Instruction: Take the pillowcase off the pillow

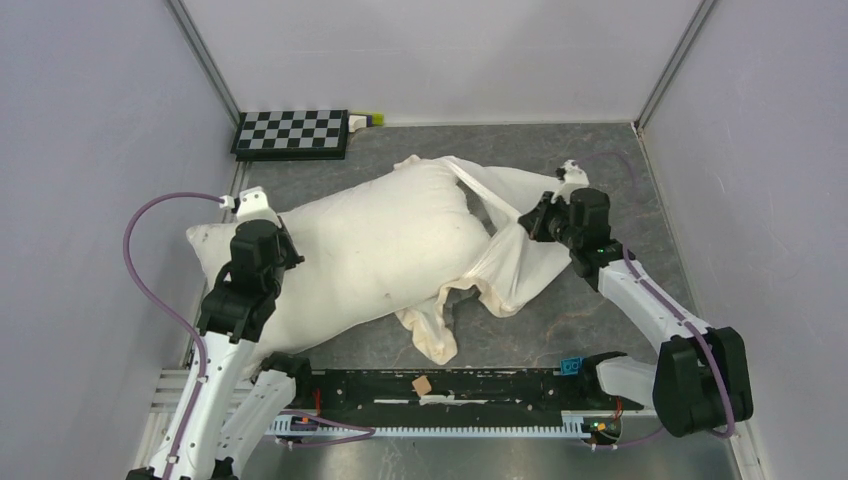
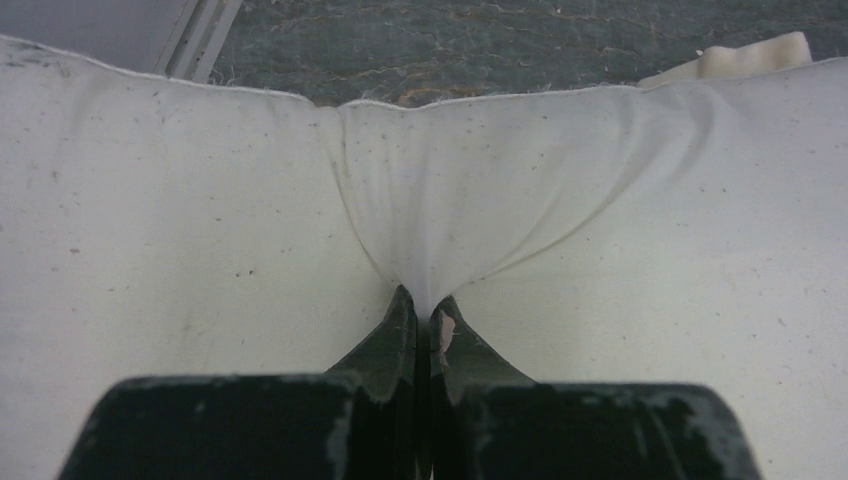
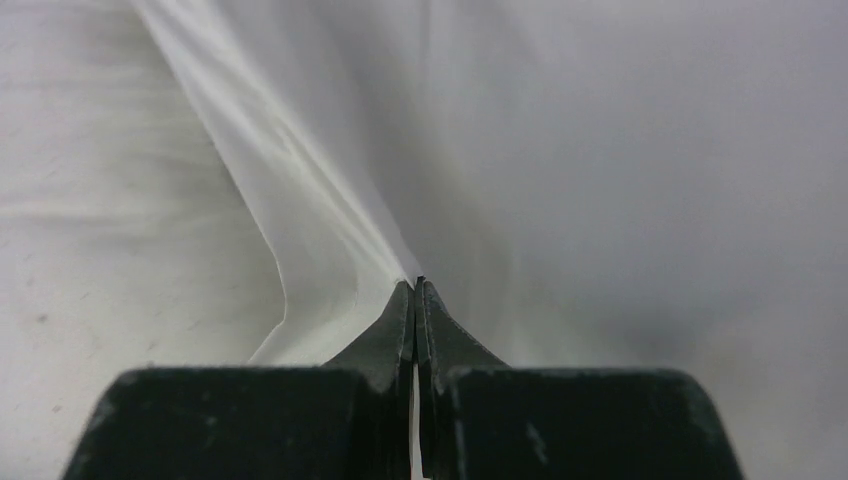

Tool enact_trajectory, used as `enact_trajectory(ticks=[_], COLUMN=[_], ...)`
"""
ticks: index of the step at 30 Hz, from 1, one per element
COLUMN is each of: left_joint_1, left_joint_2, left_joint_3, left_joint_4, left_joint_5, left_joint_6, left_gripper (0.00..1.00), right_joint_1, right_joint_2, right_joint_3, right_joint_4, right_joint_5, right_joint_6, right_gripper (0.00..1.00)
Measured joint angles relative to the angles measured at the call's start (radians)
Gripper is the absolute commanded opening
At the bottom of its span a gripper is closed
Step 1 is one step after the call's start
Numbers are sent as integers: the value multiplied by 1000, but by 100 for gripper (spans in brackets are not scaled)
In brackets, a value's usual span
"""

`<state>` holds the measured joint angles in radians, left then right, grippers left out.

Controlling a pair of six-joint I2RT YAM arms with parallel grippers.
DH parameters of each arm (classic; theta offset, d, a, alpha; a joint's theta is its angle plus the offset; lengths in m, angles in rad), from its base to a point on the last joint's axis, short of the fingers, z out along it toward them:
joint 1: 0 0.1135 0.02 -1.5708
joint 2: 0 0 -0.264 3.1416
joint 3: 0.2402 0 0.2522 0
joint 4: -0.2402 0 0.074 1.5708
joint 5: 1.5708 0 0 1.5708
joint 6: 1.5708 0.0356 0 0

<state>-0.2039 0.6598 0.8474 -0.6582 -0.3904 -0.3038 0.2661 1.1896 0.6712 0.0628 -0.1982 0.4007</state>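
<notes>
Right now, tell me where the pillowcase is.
In the top view the pillowcase lies limp right of centre, bunched against the right end of the pillow, with the right gripper shut on a fold of it.

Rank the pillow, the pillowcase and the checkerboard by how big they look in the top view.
Largest to smallest:
1. pillow
2. pillowcase, crumpled, so it shows less than its full spread
3. checkerboard, clearly smallest

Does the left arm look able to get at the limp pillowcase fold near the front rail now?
Probably not yet: the left pincer is shut on the pillow, whose bulk lies between it and that pillowcase fold.
</notes>
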Motion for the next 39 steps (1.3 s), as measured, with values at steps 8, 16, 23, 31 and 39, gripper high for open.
enact_trajectory(ticks=[8,16,23,31,39], left_joint_1=[-18,0,8,5,9], left_joint_2=[-26,47,282,518,552], left_joint_3=[51,126,235,449,549], left_joint_4=[-25,-57,-77,-100,-79], left_joint_5=[-2,-135,-121,-138,-203], left_joint_6=[-2,-1,-2,-3,-3], left_gripper=[2,2,2,2,32], right_joint_1=[-280,-454,-507,-513,-616], right_joint_2=[-27,-43,-33,96,264], right_joint_3=[0,116,228,544,1080], right_joint_4=[-28,-92,-111,-166,-316], right_joint_5=[18,209,217,119,109], right_joint_6=[103,114,135,142,103], right_gripper=[0,0,0,0,59])
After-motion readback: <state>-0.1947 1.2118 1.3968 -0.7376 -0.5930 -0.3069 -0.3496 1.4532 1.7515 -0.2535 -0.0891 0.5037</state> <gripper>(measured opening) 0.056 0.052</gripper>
